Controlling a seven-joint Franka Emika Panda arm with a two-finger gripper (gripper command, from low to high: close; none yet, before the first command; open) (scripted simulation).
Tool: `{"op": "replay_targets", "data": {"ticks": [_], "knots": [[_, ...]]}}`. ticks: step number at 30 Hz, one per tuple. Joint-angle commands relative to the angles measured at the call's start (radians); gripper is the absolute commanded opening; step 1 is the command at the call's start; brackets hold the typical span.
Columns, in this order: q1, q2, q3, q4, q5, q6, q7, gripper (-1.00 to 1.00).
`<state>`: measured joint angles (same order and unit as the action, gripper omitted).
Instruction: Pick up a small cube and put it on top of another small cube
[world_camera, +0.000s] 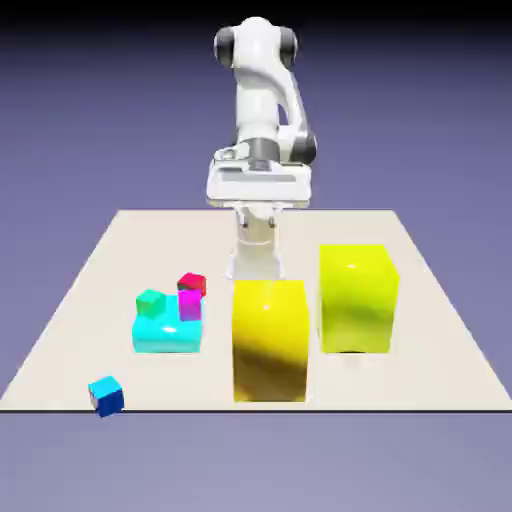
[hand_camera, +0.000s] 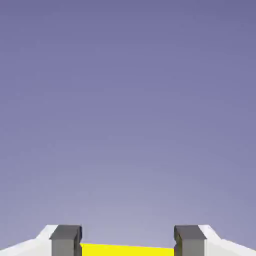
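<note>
Seeing the small blue cube (world_camera: 106, 396), do I?
— Yes, tilted at the table's (world_camera: 440, 385) near edge, exterior view's left. Maybe its support is poor.
— And my fingers (hand_camera: 128, 241)?
— Wide apart, I think holding nothing; the yellow strip (hand_camera: 127, 250) between them seems a block beyond. They point outward over the table, so I must first aim them down.

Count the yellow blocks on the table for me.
2: one yellow block near the middle of the table's front, and a greener-yellow block right of it in the exterior view, set farther back. More could hide behind them.
</note>
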<state>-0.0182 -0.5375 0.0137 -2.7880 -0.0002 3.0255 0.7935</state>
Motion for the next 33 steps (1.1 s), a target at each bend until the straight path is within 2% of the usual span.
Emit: {"op": "replay_targets", "data": {"ticks": [1,33], "knots": [[-0.025,0.027,0.011,0.018,0.0,-0.01,0.044,0.0],[-0.826,0.888,0.375,0.603,-0.006,-0.315,1.435,0.0]]}}
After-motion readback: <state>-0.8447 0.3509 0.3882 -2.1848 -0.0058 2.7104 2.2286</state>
